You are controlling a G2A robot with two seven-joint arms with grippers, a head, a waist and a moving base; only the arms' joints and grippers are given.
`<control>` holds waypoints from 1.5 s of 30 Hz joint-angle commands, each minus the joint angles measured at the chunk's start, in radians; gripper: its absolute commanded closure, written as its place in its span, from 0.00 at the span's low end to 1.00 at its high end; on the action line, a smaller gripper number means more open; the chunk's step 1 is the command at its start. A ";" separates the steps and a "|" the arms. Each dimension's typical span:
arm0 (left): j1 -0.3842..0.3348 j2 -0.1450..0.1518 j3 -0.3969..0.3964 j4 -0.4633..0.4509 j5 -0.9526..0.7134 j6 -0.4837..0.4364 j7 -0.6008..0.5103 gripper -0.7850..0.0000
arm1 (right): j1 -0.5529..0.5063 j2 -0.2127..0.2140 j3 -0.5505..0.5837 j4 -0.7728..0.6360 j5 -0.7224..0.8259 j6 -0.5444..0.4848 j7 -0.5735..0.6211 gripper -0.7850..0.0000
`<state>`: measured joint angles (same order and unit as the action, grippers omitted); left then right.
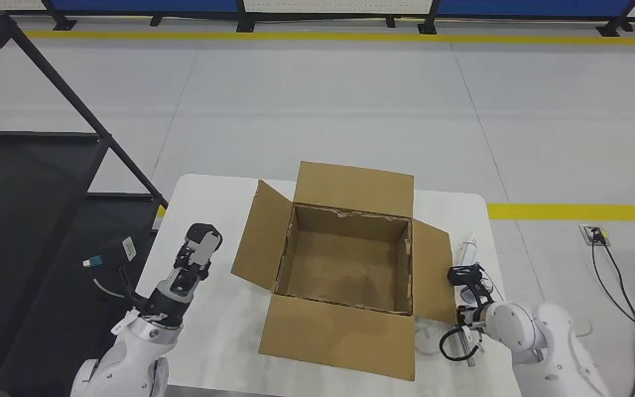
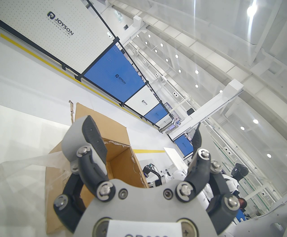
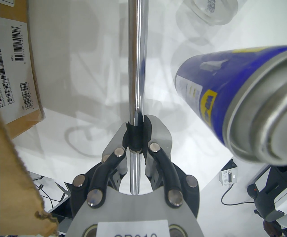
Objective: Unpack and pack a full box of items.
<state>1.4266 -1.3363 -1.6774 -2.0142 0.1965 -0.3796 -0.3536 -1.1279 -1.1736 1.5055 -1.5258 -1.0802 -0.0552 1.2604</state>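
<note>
Left gripper (image 2: 143,125): jaws wide open, nothing between them and nothing touched. It sits over the surface (image 1: 223,328), left of the box (image 1: 337,342) on the near side, and is tilted up toward the box.

Right gripper (image 3: 137,123): jaws closed tight on a metal rod (image 3: 137,56), with the black pads (image 3: 148,128) pinching it near one end. The long chrome part runs out past the jaws toward the far side. This gripper is right of the box, by the near right corner of the surface. Cannot tell if the rod's far end touches the surface.

The box sits mid-surface with all four flaps folded outward and its cardboard floor in sight. Its right side wall carries barcode labels, and its right flap lies just beside the right gripper.

Count:
- 1 box
- 1 metal rod
- 1 blue spray can (image 3: 224,89), near the rod but apart from it
- 1 clear container (image 3: 210,11), farther off past the can, on the surface; cannot tell what kind
</note>
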 commanded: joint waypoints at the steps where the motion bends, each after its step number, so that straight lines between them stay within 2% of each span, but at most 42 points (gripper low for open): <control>1: 0.000 0.000 0.000 0.000 0.000 0.000 0.000 0.00 | 0.000 0.001 -0.002 0.003 0.001 0.003 -0.003 1.00; 5: 0.000 0.000 0.000 0.000 0.000 0.000 0.000 0.00 | 0.005 0.003 -0.006 0.012 0.004 0.005 -0.003 0.95; 9: 0.000 0.000 0.000 0.000 0.000 0.000 0.000 0.00 | 0.010 0.006 -0.011 0.016 0.004 0.007 -0.003 0.84; 10: 0.000 0.000 0.000 0.000 0.000 0.000 0.000 0.00 | 0.011 0.006 -0.012 0.015 0.004 0.006 -0.002 0.78; 13: 0.000 0.000 0.000 0.000 0.000 0.000 0.000 0.00 | 0.013 0.008 -0.015 0.017 0.005 0.006 -0.002 0.73; 26: 0.000 0.000 0.000 0.000 0.000 0.000 0.000 0.00 | 0.019 0.015 -0.024 0.018 0.009 0.020 -0.007 0.75; 33: 0.000 0.000 0.000 0.000 0.000 0.000 0.000 0.00 | -0.041 0.023 0.006 -0.113 0.005 0.050 -0.005 0.73; 40: 0.000 0.000 0.000 0.000 0.000 0.000 0.000 0.00 | -0.135 0.034 0.087 -0.292 0.038 0.068 0.002 0.71; 45: 0.000 0.000 0.000 0.000 0.000 0.000 0.000 0.00 | -0.198 0.040 0.172 -0.383 0.126 0.067 -0.021 0.61</control>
<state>1.4266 -1.3363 -1.6774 -2.0142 0.1965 -0.3796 -0.3536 -1.3157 -1.1349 1.6596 -1.8964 -0.9710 0.0135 1.2431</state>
